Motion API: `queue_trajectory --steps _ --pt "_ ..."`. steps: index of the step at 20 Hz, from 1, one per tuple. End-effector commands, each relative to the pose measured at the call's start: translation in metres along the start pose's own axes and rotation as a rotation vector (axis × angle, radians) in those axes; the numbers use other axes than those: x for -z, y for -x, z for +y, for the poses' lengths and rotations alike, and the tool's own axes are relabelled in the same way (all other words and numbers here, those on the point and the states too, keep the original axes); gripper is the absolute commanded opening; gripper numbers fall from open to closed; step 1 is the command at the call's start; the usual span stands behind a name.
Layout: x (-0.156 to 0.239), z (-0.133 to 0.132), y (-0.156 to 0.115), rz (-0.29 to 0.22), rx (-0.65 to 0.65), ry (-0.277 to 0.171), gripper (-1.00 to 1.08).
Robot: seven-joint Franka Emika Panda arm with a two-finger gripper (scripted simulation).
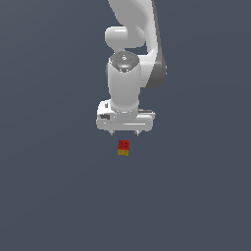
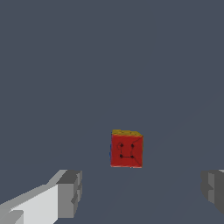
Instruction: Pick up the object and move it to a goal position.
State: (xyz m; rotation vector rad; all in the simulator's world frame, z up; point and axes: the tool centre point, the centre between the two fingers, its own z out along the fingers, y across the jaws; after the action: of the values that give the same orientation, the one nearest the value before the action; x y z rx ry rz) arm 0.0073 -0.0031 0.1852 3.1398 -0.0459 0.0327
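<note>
The object (image 1: 123, 147) is a tiny cube, red on top with dark marks and yellow-orange below, lying on the dark floor. In the wrist view the object (image 2: 126, 149) shows its red face with black dots. My white gripper (image 1: 125, 133) hangs just above and behind it in the exterior view, fingers pointing down. The gripper (image 2: 142, 197) is open, with one grey fingertip (image 2: 70, 192) and the other (image 2: 213, 189) spread wide. Nothing is between them, and the cube lies apart from both.
The ground is a plain dark grey-blue surface all around. The arm's white links (image 1: 132, 44) rise behind the gripper. No other objects show.
</note>
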Motion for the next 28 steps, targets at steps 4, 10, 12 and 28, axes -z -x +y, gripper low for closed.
queue_trajectory --steps 4,10,12,28 --pt "-0.001 0.000 0.002 -0.007 0.001 -0.004 1.00" --pt "-0.003 0.001 0.011 -0.037 -0.007 -0.020 1.00" --pt "-0.003 0.001 0.012 -0.039 -0.010 -0.021 1.00" --pt "-0.015 0.004 0.012 -0.037 0.155 -0.014 1.00"
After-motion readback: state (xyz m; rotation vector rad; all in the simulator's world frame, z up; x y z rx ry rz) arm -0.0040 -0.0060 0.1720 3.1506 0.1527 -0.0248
